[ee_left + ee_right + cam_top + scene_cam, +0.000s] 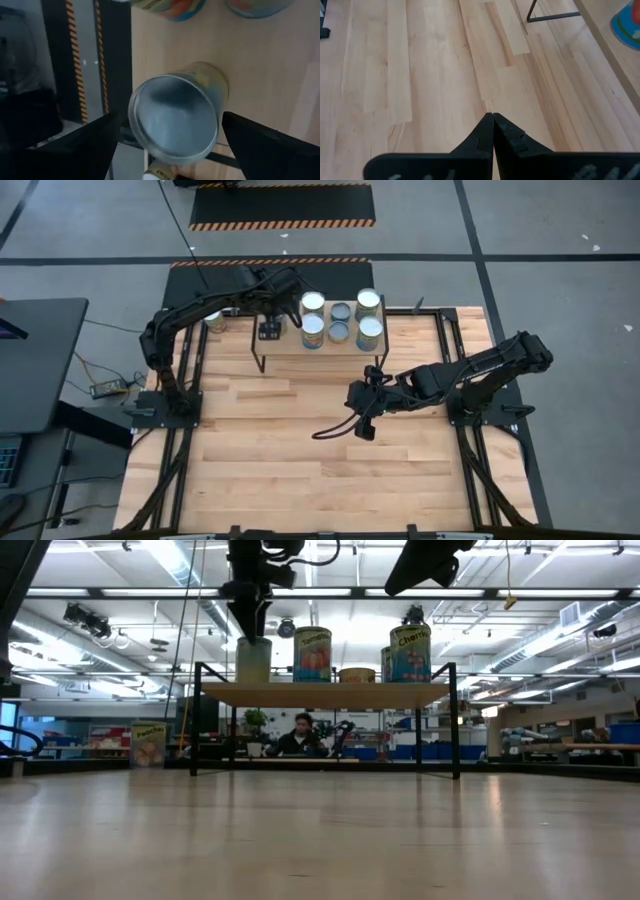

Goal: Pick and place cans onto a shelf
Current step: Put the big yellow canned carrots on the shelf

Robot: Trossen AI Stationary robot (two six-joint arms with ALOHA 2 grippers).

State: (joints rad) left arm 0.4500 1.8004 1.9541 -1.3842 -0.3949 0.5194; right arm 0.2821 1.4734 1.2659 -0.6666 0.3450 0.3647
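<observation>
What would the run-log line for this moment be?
left pincer: open around can on shelf | right pincer: shut, empty, over table | one can off shelf

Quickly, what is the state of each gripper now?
Left gripper: open, fingers either side of a can on the shelf.
Right gripper: closed, empty.

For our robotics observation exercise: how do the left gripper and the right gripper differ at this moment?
The left gripper is open, its fingers either side of a can at the shelf's left end. The right gripper is shut on nothing. The left is over the shelf; the right is over bare tabletop in front of it. Both are dark and two-fingered.
</observation>
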